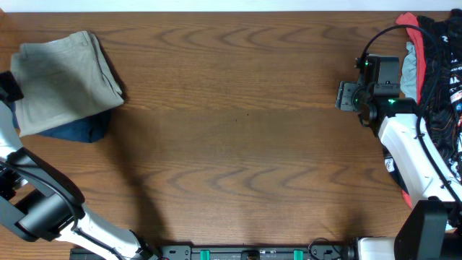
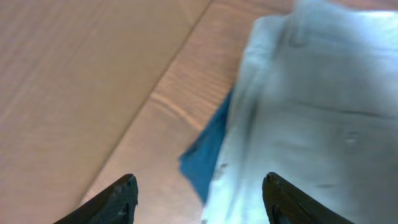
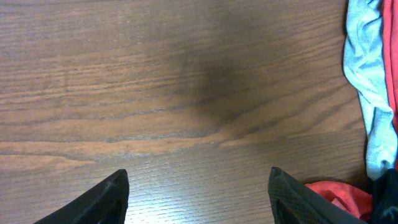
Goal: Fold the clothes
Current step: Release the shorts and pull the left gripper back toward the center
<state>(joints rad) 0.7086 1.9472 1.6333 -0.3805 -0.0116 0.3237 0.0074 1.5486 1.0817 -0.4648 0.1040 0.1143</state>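
Khaki shorts [image 1: 65, 79] lie folded at the worktop's [image 1: 238, 130] left end atop a dark blue denim garment [image 1: 83, 130], just ahead of the left tool [image 2: 199, 186], its fingers apart and holding nothing. Right tool [image 3: 199, 180], likewise spread and empty, hovers beside the red, black and pale-blue pile [image 1: 437, 50].
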